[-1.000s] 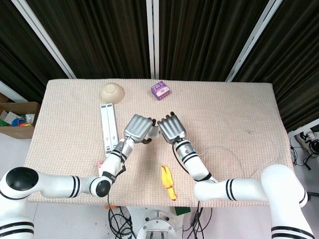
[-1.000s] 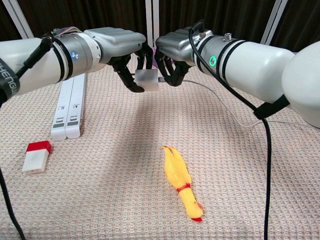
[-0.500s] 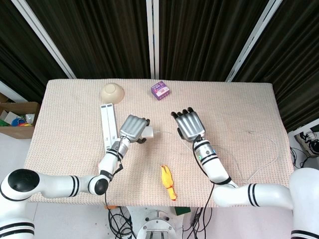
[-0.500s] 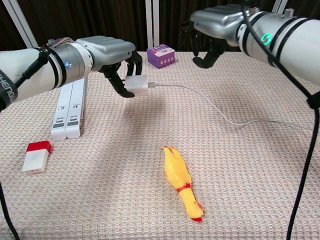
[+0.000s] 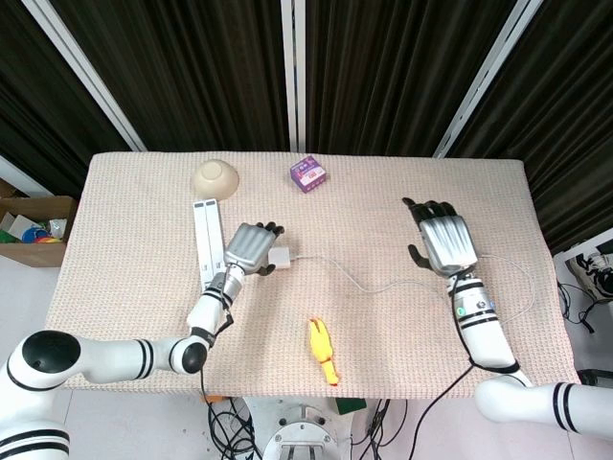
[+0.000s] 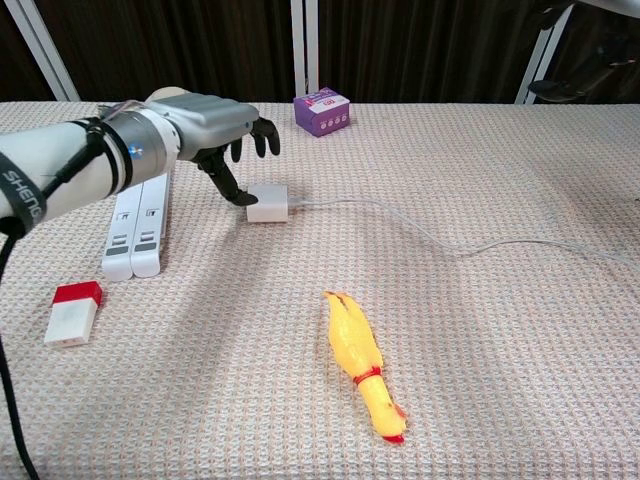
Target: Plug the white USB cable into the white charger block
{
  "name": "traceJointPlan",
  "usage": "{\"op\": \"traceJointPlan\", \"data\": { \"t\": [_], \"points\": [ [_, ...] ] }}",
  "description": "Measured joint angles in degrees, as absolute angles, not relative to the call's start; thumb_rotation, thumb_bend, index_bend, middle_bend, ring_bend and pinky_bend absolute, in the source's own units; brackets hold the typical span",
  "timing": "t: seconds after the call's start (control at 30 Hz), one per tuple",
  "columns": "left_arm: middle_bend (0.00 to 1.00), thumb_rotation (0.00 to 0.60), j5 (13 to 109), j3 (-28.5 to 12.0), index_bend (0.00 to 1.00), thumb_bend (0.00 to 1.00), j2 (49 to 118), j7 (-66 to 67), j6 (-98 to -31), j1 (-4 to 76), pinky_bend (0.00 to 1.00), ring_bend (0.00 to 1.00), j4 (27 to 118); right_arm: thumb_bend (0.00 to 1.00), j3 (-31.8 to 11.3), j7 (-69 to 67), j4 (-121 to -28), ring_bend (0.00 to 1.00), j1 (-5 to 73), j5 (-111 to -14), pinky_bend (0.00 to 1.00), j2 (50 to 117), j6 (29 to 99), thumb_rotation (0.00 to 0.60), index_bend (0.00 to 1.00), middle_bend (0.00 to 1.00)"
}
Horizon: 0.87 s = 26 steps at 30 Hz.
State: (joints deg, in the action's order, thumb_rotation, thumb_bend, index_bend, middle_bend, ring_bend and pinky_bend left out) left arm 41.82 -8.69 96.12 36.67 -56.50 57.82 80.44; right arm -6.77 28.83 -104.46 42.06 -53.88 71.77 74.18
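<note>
The white charger block (image 5: 281, 257) (image 6: 267, 203) lies on the woven table mat with the white USB cable (image 5: 364, 286) (image 6: 450, 240) plugged into its right side. From there the cable snakes rightward across the mat. My left hand (image 5: 249, 249) (image 6: 200, 125) hovers just left of the block, fingers lifted and spread, its thumb tip close to the block's left edge, holding nothing. My right hand (image 5: 442, 242) is far to the right above the mat, fingers apart and empty. The chest view shows only its dark fingertips (image 6: 580, 75) at the top right corner.
A yellow rubber chicken (image 5: 324, 351) (image 6: 362, 365) lies near the front centre. Two white power strips (image 5: 208, 244) (image 6: 140, 225) lie left of the left hand. A red-and-white block (image 6: 73, 312) sits front left, a purple box (image 5: 307, 173) (image 6: 322, 110) and a bowl (image 5: 215, 177) at the back.
The right hand let go of the cable and swung away to the right. The left hand lowered the charger block, cable attached, onto the mat and opened its fingers off it.
</note>
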Motion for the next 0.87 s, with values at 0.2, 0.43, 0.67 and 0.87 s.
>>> {"op": "traceJointPlan", "data": {
  "t": [0.2,0.43,0.67,0.87],
  "points": [
    [0.22,0.51,48.7,-6.5,0.22,0.19,88.0,33.2,-63.8,51.7,0.4,0.28,87.6,0.36,-5.1,21.7,-104.0,0.14,36.8,-57.8,0.21,67.4,75.7,0.6,0.16,0.28],
    [0.23,0.581,58.6,-1.0,0.24,0.19,72.9,27.0,-75.3,40.3,0.26,0.23,95.1,0.38,-2.4,7.2,-101.5,0.03,30.7,-67.2,0.1,61.5,76.5,0.6,0.14,0.21],
    [0.23,0.599,69.5,6.0,0.24,0.19,61.0,16.3,-87.4,25.9,0.25,0.22,98.2,0.38,0.7,-5.0,-96.1,0.02,21.3,-78.4,0.08,58.1,83.2,0.6,0.12,0.2],
    [0.23,0.6,75.8,9.9,0.24,0.19,58.0,10.2,-95.0,16.2,0.25,0.22,97.5,0.38,2.5,-6.8,-93.6,0.0,15.0,-82.6,0.05,58.0,89.5,0.6,0.11,0.2]
  ]
}}
